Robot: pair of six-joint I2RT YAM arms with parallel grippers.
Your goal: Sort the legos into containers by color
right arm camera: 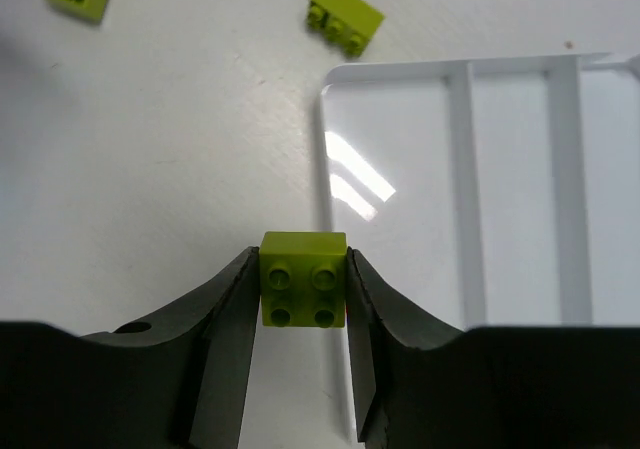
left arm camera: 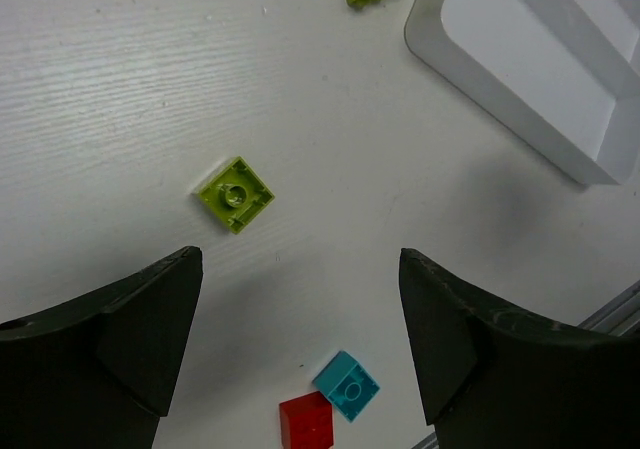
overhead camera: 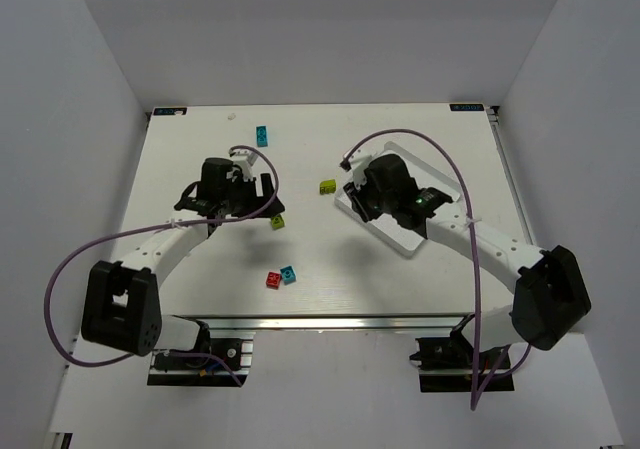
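Near the front edge, red lego (overhead camera: 273,280) and cyan lego (overhead camera: 288,275): they touch side by side on the table (overhead camera: 200,149), well apart from the tray.
Left gripper (left arm camera: 300,319): jaws wide with nothing between them, over bare table.
Flat lime lego (left arm camera: 235,194): lies just beyond the left fingertips. It is square with no long axis, its corners turned diagonal to the jaws.
Right gripper (right arm camera: 302,269): closed on the held lime lego (right arm camera: 303,277), the fingers pressing two opposite side walls.
Held lime lego: a square two-by-two with studs facing the wrist camera and no long axis. It hangs over the tray's left long wall, partly over table.
Step in hand: probably the drop into a compartment. Shift right until the whole brick sits inside one compartment, come low, and only then open. Otherwise it may catch the thin wall and tip out.
Tray (right arm camera: 460,169): three compartments, bare where visible. The long axis seems to run from far left to near right, under the right arm.
Sloped lime lego (right arm camera: 345,17): on the table just past the tray's end corner, its long axis slanted.
Far cyan lego (overhead camera: 262,135): alone near the far edge, lengthwise roughly near to far.
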